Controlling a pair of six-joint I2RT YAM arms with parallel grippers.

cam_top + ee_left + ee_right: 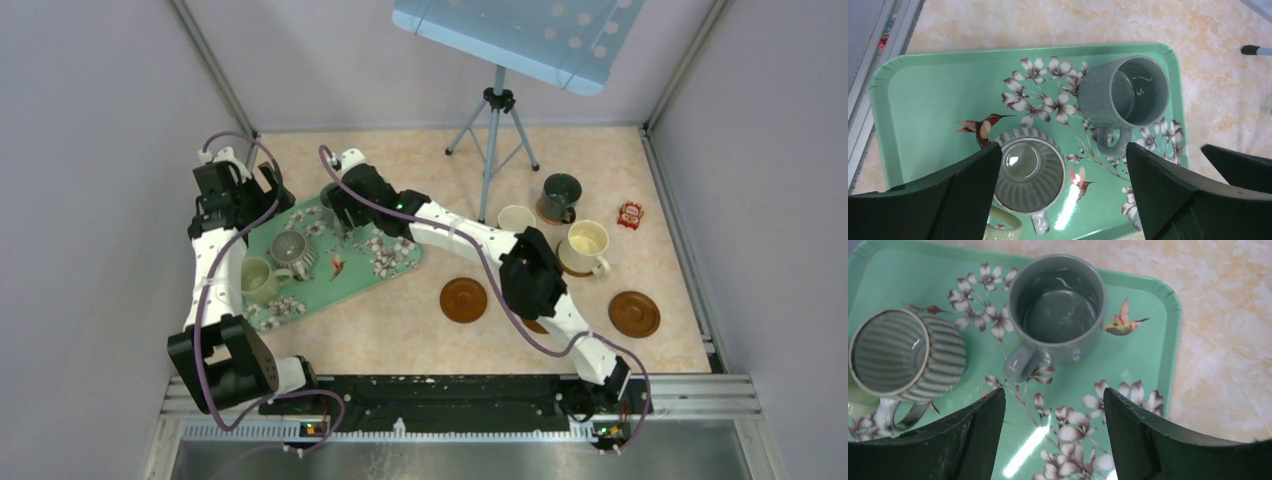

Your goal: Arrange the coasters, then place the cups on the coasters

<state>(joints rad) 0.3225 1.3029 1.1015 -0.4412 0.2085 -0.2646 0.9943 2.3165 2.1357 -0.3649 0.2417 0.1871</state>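
Both grippers are hovering over the tray (923, 100). The left gripper (1063, 152) is hanging with jaws released wide and empty above the ribbed cup (1030, 172). The right gripper (1054, 397) is hanging likewise released, grasping nothing, beside the grey-blue cup (1058, 310). A pale cup (258, 278) is sitting on the tray too. To the right, a dark cup (560, 195) and cream cup (585, 242) are resting on coasters, while a left coaster (463, 299) and right coaster (634, 313) are lying bare
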